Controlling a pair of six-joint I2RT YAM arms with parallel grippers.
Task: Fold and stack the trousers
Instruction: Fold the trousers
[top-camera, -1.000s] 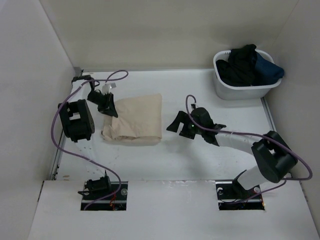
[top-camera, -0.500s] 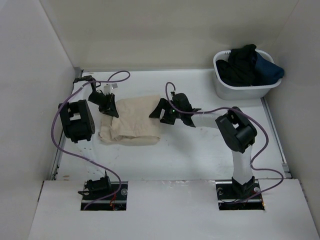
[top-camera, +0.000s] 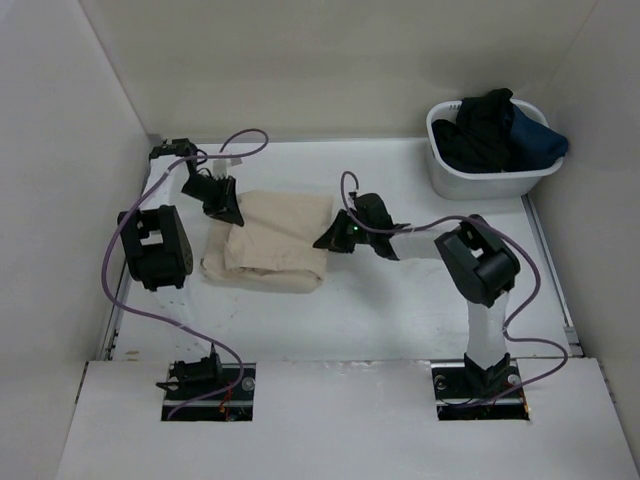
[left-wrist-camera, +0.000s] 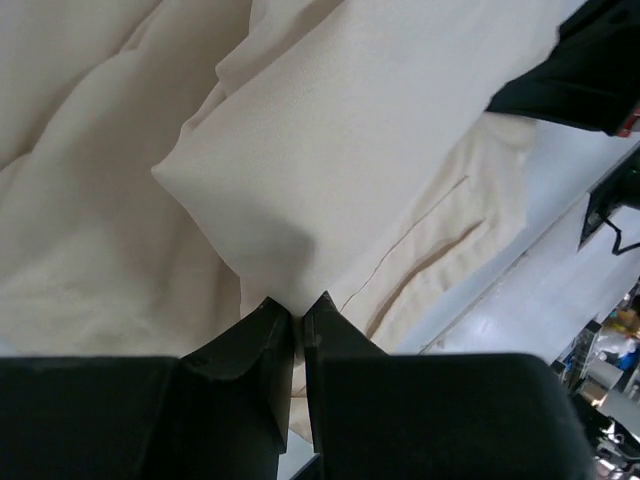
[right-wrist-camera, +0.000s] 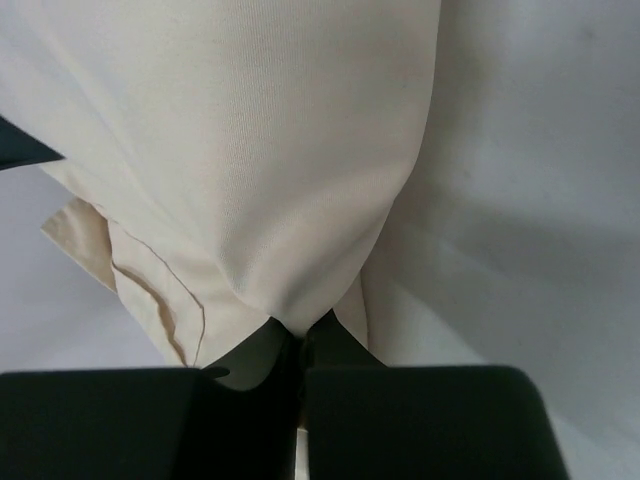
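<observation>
Big change in a second: the right pincer has swung in from 3 o'clock and snapped from wide open to pinching. On the left, the left pincer is pressed together on the trousers' 10 o'clock corner. They lie folded, left of the white counter's middle, and the right pincer grips their 3 o'clock edge. Pale walls; basket of dark clothes at 2 o'clock.

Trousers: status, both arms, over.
Left gripper shut on trousers, far-left corner. Right gripper shut on their right edge. Nothing in the way; basket of dark clothes far right.
</observation>
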